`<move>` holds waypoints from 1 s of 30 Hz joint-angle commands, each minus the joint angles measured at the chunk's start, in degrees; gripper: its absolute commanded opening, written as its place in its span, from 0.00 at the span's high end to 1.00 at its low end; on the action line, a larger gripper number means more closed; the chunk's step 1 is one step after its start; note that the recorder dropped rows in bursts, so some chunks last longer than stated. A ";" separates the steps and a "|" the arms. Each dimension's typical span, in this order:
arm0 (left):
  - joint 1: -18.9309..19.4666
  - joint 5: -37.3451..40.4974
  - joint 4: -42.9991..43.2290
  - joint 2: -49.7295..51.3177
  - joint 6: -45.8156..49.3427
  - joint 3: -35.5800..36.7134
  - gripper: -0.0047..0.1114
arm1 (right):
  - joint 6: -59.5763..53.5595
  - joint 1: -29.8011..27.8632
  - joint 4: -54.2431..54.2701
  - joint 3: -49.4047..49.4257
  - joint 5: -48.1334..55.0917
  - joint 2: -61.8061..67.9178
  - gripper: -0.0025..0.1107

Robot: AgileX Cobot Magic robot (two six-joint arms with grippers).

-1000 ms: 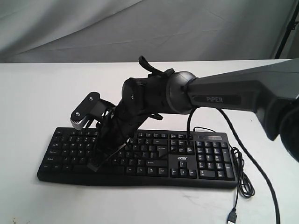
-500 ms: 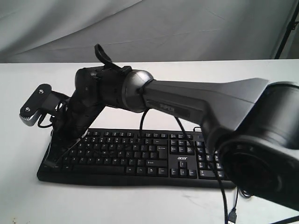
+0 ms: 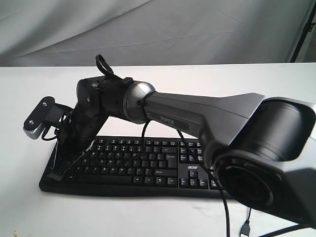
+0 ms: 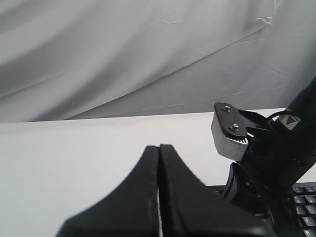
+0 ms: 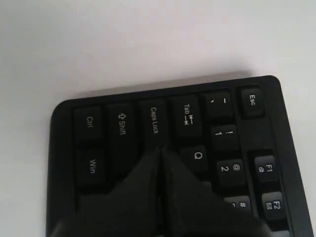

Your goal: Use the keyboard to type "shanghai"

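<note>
The black keyboard [image 3: 148, 163] lies on the white table, its "acer" logo [image 3: 192, 168] right of centre. My right arm reaches across it to the far left end. The right gripper [image 3: 57, 175] is shut and empty, tip down on the left-hand keys. In the right wrist view its closed tip [image 5: 161, 150] sits just below Caps Lock [image 5: 154, 120] and beside Q [image 5: 198, 156]; the key under it is hidden. The left gripper [image 4: 159, 147] is shut and empty, held above the table short of the keyboard's corner [image 4: 303, 202]. It is out of the exterior view.
The right arm's wrist camera [image 3: 39, 118] juts out left of the keyboard, and it shows close to the left gripper [image 4: 229, 133]. A USB plug [image 3: 245, 228] lies at the front right. Grey cloth [image 3: 158, 29] hangs behind the white table [image 3: 29, 94].
The right arm swung left from the keyboard's middle to its left end, then dipped slightly toward the keys. Its gripper stayed shut.
</note>
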 commanded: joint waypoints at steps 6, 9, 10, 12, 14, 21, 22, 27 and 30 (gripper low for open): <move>-0.37 -0.34 0.00 -0.14 -0.15 0.10 0.96 | -0.51 0.04 0.26 -0.32 -0.63 0.25 0.98; -0.37 -0.34 0.00 -0.14 -0.15 0.10 0.96 | -1.45 0.04 1.14 -0.34 -1.15 0.62 0.98; -0.37 -0.34 0.00 -0.14 -0.15 0.10 0.96 | -1.45 0.04 1.14 -0.34 -1.16 0.74 0.98; -0.37 -0.34 0.00 -0.14 -0.15 0.10 0.96 | -1.45 0.04 1.14 -0.34 -1.16 0.87 0.98; -0.37 -0.34 0.00 -0.14 -0.15 0.10 0.96 | -1.45 0.04 1.14 -0.34 -1.16 0.87 0.98; -0.37 -0.34 0.00 -0.14 -0.15 0.10 0.96 | -1.57 0.04 1.28 -0.34 -1.36 1.38 0.98; -0.37 -0.34 0.00 -0.14 -0.15 0.10 0.96 | -1.57 0.04 1.41 -0.34 -1.36 1.75 0.98; -0.37 -0.34 0.00 -0.14 -0.15 0.10 0.96 | -1.57 0.04 1.72 -0.34 -0.77 2.50 0.98; -0.37 -0.34 0.00 -0.14 -0.15 0.10 0.96 | -1.43 0.04 0.59 -0.34 -0.14 0.32 0.98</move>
